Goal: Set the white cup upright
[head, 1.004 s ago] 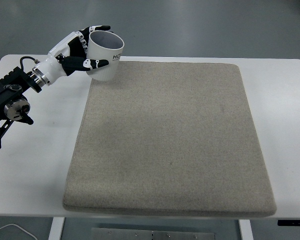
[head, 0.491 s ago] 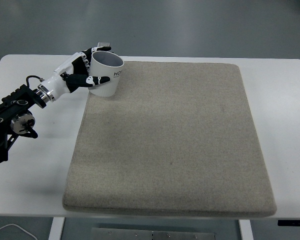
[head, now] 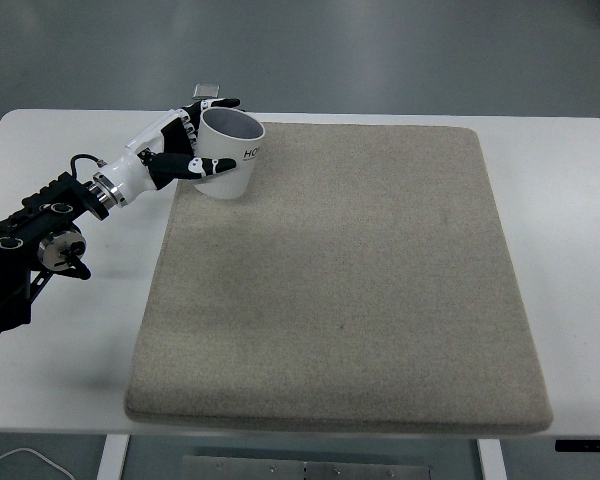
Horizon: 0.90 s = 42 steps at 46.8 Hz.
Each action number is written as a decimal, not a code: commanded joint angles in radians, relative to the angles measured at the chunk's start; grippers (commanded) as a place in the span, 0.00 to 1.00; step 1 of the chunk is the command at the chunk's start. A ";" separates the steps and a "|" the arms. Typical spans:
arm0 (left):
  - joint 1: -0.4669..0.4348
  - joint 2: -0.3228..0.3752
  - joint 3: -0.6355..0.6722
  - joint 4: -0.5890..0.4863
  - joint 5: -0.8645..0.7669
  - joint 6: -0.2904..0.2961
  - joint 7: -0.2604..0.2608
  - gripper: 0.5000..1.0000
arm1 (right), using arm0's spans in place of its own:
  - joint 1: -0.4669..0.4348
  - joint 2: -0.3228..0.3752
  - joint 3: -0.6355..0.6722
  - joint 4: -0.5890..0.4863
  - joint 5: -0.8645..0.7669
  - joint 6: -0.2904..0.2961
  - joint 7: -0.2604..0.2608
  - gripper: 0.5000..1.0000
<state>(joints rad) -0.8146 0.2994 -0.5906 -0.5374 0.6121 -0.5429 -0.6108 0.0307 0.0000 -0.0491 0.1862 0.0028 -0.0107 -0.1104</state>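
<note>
Here the left hand (head: 185, 150) is wrapped around the white cup (head: 230, 153), its black-and-white fingers (head: 208, 165) curled along the near side of the cup's wall while other fingertips show behind the far rim. The cup is nearly upright, tipped a little, its open mouth facing up and slightly toward the camera, with dark lettering partly visible on its right side. It is held at the far left corner of the beige mat (head: 350, 280); whether its base rests on the mat's surface or is clear of it I cannot tell. From the hand, the white wrist leads back to the black left arm (head: 30, 235), which comes in from the left edge over the bare strip of the white table (head: 70, 340). The mat covers most of the tabletop, lying flat with its edges close to the table's near and far borders. A small grey object (head: 208, 90) peeks out just beyond the fingertips at the table's far edge, too small to identify.
</note>
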 commanded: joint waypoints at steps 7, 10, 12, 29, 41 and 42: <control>0.003 0.000 0.011 0.004 0.005 0.006 0.000 0.00 | 0.000 0.000 0.000 0.001 0.000 0.000 0.000 0.86; 0.008 0.000 0.011 0.005 0.006 0.008 0.000 0.00 | 0.000 0.000 0.000 0.001 0.000 0.000 0.000 0.86; 0.017 -0.002 0.011 0.004 0.006 0.008 0.000 0.00 | 0.000 0.000 0.000 -0.001 0.000 0.000 0.000 0.86; 0.066 -0.029 0.012 0.005 0.006 0.011 0.000 0.01 | 0.000 0.000 0.000 0.001 0.000 0.000 0.000 0.86; 0.066 -0.039 0.012 0.013 0.008 0.014 0.000 0.15 | 0.000 0.000 0.000 0.001 0.000 0.000 0.000 0.86; 0.066 -0.039 0.012 0.013 0.008 0.014 0.000 0.16 | 0.000 0.000 0.000 -0.001 0.000 0.000 0.000 0.86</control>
<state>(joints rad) -0.7473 0.2642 -0.5783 -0.5245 0.6196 -0.5291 -0.6108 0.0309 0.0000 -0.0491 0.1865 0.0024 -0.0107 -0.1106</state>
